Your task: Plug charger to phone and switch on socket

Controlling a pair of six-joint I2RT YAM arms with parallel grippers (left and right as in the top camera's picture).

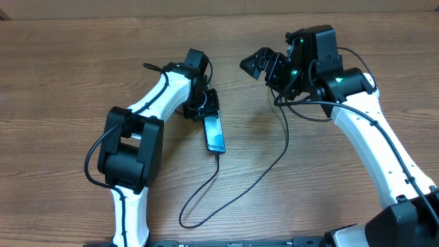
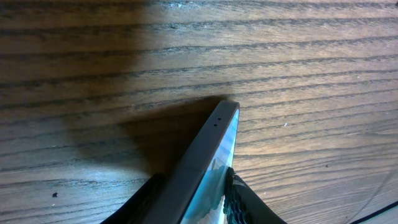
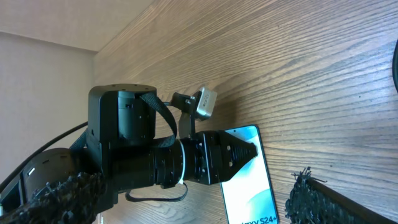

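Nearest the front edge, the charger (image 1: 181, 216) lies as a thin black cable in a loose loop on the wooden tabletop (image 1: 68, 68). One run of it goes far and slightly right, to the near end of the phone (image 1: 215, 134). The tip sits right at that end, but the overhead view is too small to show whether it is seated in the port. The other run sweeps right and then far, up toward the right arm. There it is lost among the arm's own dark wires, and the plug head cannot be picked out.

The phone lies left of centre with its long axis running near to far and its light-blue screen facing up. Dark lettering reading "S24" shows near one end in the right wrist view. The left pincer (image 1: 209, 116) is partly open at the phone's far portion. In the left wrist view the phone's edge and a sliver of screen run out between the two fingers (image 2: 242, 202) to an end marked by two tiny holes.

Farther back and to the right, the right pincer (image 1: 255, 65) hangs above the tabletop, well apart from the phone and aimed toward it. Its jaws stand wide: in its own camera the fingers (image 3: 308, 193) sit at opposite lower corners, with nothing gripped.
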